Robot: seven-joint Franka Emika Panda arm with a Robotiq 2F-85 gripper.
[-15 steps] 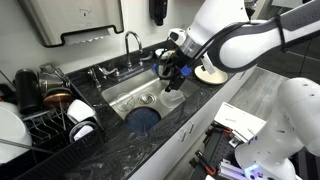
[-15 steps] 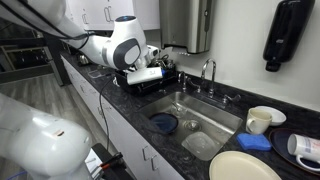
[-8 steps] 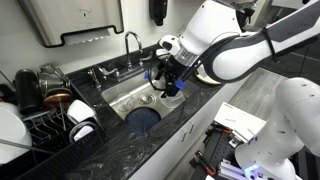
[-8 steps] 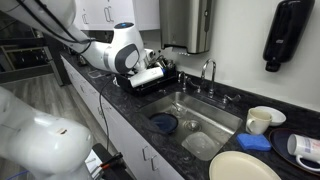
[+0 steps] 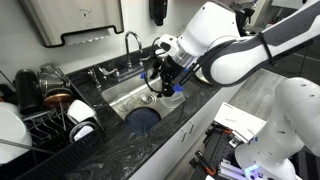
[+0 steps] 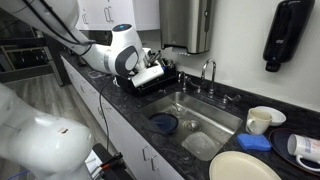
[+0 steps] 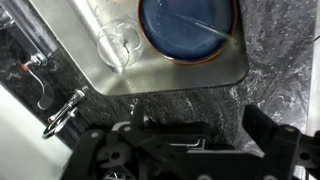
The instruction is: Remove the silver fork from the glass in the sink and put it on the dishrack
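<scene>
A clear glass (image 7: 115,45) lies in the steel sink (image 7: 170,75) beside a blue plate (image 7: 187,28). A thin silver streak (image 7: 205,22) crosses the plate; I cannot tell whether it is the fork. My gripper (image 7: 190,140) hangs over the dark counter at the sink's edge, jaws spread wide and empty. In one exterior view it (image 5: 165,78) (image 6: 150,78) shows over the basin, in the other in front of the dishrack. The dishrack (image 5: 50,112) (image 6: 152,62) stands on the counter at the same end of the sink.
A faucet (image 5: 131,42) rises behind the sink. Mugs and bowls fill the dishrack. A mug (image 6: 262,120), a blue sponge (image 6: 254,142) and a cream plate (image 6: 240,167) sit on the counter by the sink. The blue plate (image 5: 143,118) lies in the basin.
The arm has swung a little along the sink rim, toward the basin and slightly lower. The gripper stays open and empty.
</scene>
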